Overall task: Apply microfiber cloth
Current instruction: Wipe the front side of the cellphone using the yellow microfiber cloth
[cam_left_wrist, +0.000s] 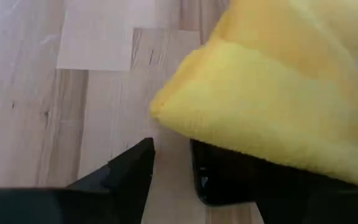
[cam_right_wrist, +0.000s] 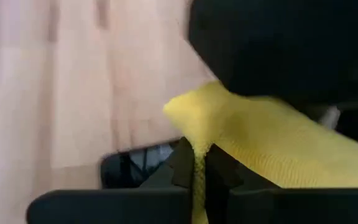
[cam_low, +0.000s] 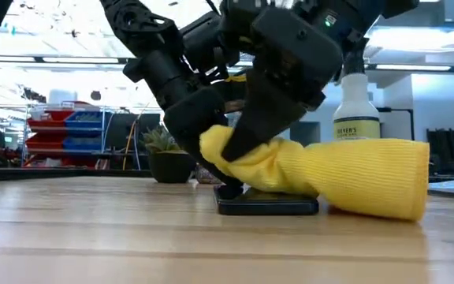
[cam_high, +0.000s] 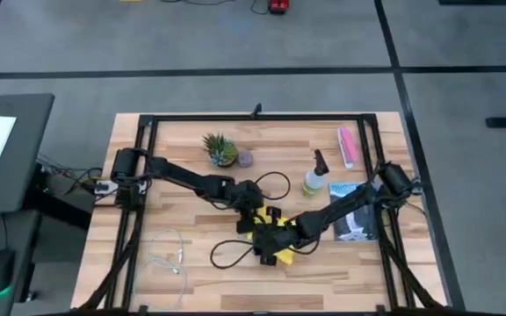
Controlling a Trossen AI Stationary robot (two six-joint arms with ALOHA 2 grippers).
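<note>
The yellow microfiber cloth (cam_low: 345, 177) lies draped over a black smartphone (cam_low: 266, 207) that rests flat on the wooden table near its middle. My right gripper (cam_right_wrist: 199, 168) is shut on the cloth's left end, above the phone. My left gripper (cam_high: 255, 211) reaches in from the left and stands open at the phone's end. One of its fingers (cam_left_wrist: 132, 174) is beside the phone's corner (cam_left_wrist: 222, 180); the other is hidden under the cloth (cam_left_wrist: 272, 106). My right gripper pinches a bunched-up end of the cloth (cam_right_wrist: 194, 127) between its two fingers, slanting down from above. That end is raised off the phone. The rest of the cloth slopes down slack over the phone and onto the table (cam_low: 385, 201). My left gripper: a gap shows between its visible finger and the phone; whether the hidden finger touches, I cannot tell.
A spray bottle (cam_high: 313, 180) and a small potted plant (cam_high: 220, 149) stand farther back. A pink packet (cam_high: 348, 145) and a printed packet (cam_high: 351, 215) lie at the right. A black cable (cam_high: 231, 254) loops beside the phone, and a white cord (cam_high: 169, 254) lies at the near left.
</note>
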